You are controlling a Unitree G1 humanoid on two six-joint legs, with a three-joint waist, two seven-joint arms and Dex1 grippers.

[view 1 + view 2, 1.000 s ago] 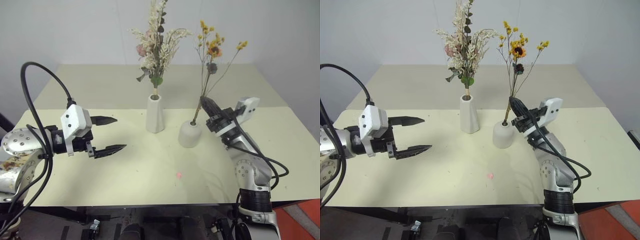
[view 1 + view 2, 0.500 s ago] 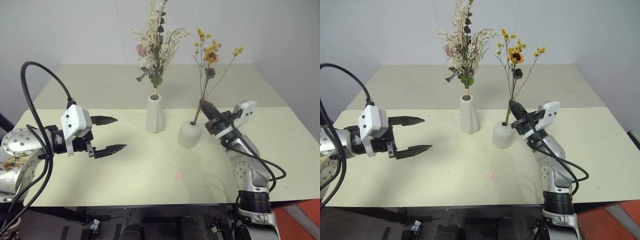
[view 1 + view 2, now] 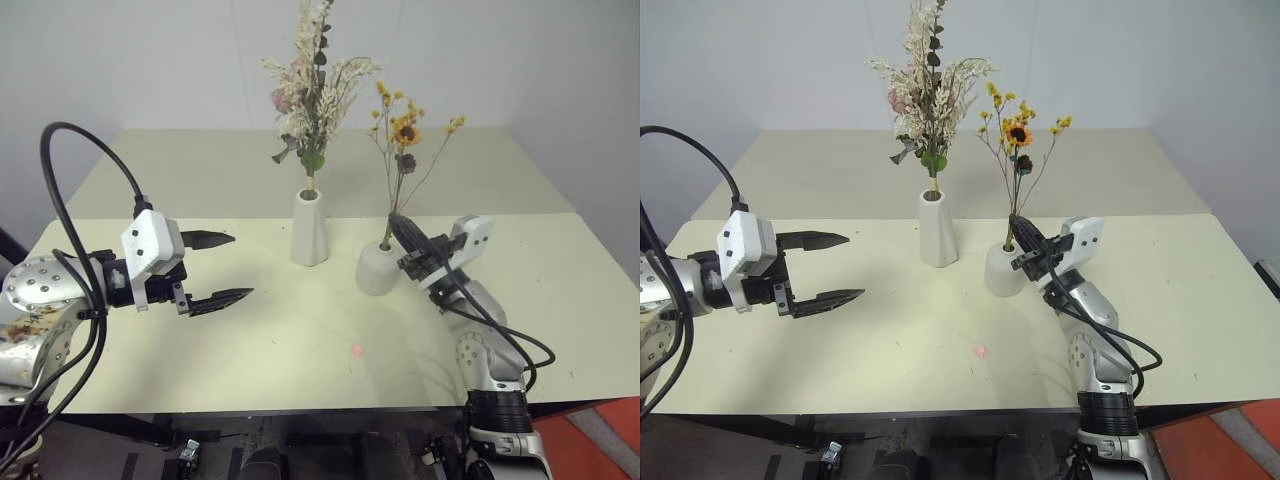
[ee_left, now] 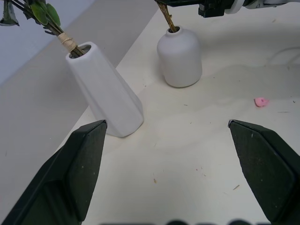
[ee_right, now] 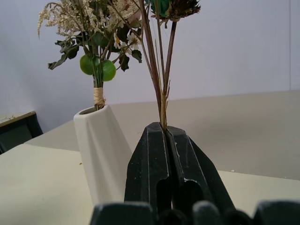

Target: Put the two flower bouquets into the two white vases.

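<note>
The tall slim white vase (image 3: pixel 310 228) stands mid-table with the bushy cream bouquet (image 3: pixel 312 90) upright in it. Just right of it sits the squat white vase (image 3: pixel 378 268). The thin yellow-orange sprig (image 3: pixel 404 128) rises from its mouth, where the stem's lower end (image 4: pixel 165 14) sits. My right gripper (image 3: pixel 397 227) is shut on that stem just above the mouth, and the fingers (image 5: pixel 154 154) are pressed together around it. My left gripper (image 3: pixel 241 265) hangs open and empty over the table, left of both vases (image 4: pixel 105 93).
A small pink speck (image 3: pixel 357 350) lies on the cream table (image 3: pixel 300 350) in front of the vases. A second tabletop (image 3: pixel 200 170) adjoins at the back, against a white wall. A black cable (image 3: pixel 60 160) loops above my left arm.
My right gripper has sunk and shifted left with the sprig, which now stands more upright and lower over the squat vase. The left gripper has stayed still.
</note>
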